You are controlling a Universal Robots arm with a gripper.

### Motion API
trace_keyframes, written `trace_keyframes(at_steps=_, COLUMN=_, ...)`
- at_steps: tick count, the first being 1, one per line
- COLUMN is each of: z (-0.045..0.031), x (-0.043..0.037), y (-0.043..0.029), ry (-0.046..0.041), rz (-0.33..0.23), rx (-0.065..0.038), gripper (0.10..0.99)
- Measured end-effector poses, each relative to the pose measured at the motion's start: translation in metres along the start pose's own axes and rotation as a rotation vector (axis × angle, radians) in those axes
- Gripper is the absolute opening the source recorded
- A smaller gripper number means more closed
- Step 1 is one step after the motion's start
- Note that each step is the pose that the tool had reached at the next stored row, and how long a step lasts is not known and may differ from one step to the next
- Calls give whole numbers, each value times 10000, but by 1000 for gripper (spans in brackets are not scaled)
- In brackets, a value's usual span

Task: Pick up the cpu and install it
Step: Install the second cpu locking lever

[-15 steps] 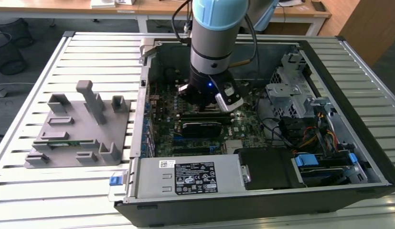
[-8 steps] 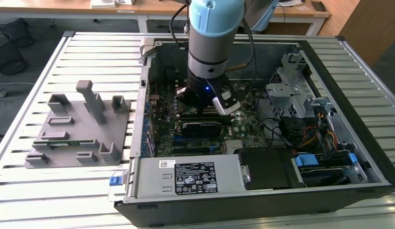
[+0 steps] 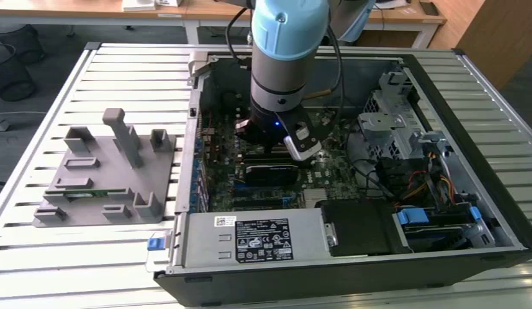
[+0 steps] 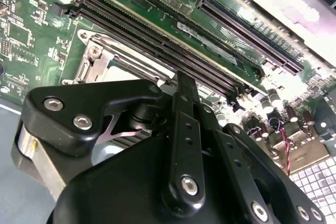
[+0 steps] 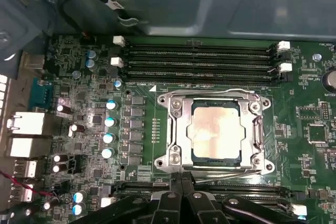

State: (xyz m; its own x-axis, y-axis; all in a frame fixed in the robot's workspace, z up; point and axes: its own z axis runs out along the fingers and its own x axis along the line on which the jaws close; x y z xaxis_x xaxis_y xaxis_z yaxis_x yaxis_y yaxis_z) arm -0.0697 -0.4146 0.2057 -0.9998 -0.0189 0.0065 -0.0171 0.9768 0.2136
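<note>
An open computer case (image 3: pixel 471 84) lies beside a grey plastic fixture (image 3: pixel 103 174).

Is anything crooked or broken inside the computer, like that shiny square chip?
Nothing stands out. In the first wrist view the cpu lies flat and square inside the metal socket frame, with its edges lined up with the frame. The memory slots beside it look straight, and no part of the green board appears cracked or loose.

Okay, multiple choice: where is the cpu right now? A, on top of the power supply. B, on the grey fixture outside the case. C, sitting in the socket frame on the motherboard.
C: in the first wrist view the cpu lies inside the metal socket frame on the motherboard.
</note>
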Motion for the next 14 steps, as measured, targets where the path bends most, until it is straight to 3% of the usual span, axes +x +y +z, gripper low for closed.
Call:
trace_keyframes(at_steps=6, z=0, x=42, y=-49, ry=-2, rz=-1, rx=-143, gripper=106)
trace_keyframes(at_steps=14, z=62, x=58, y=-65, ry=-6, rz=4, rx=-322, gripper=106)
